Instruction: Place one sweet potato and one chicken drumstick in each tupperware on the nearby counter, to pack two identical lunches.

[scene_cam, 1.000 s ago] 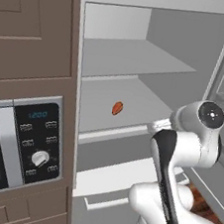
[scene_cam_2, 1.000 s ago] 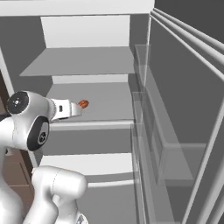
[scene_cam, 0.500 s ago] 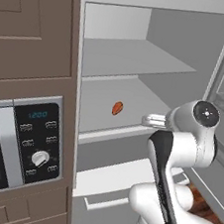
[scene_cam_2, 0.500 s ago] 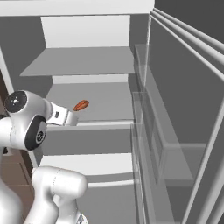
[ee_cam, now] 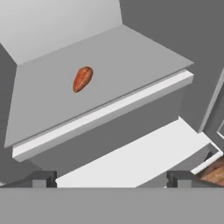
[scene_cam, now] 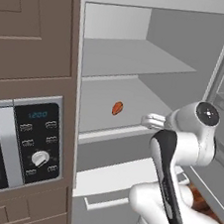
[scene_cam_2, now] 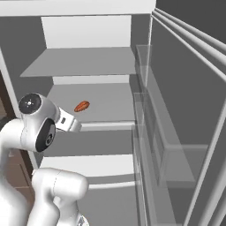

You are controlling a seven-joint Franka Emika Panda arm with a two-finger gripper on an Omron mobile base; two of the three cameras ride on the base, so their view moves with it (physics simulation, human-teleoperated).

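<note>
An open white refrigerator with pale grey shelves stands in front of the robot. On its middle grey shelf lies a single small orange-brown sweet potato, oval and slightly tapered, alone on the bare surface and well apart from the shelf's front lip. From the right base camera the sweet potato sits toward the 10 o'clock part of that shelf. From the hand camera the sweet potato lies at about 11 o'clock, with its long axis tilted.

The white robot arm with dark joints rises at 4 o'clock in the left base camera, its wrist reaching toward the front edge of the middle shelf. The two-finger gripper is spread to its full width and holds nothing. Its two dark fingertips sit far apart at the bottom of the hand camera. It hovers outside the refrigerator, near the shelf lip, apart from the sweet potato.

A lower white shelf lies beneath the middle one. At 9 o'clock in the left base camera, a black-faced built-in microwave with a round dial sits in taupe-brown cabinets. The clear refrigerator door bins stand at 3 o'clock in the right base camera.
</note>
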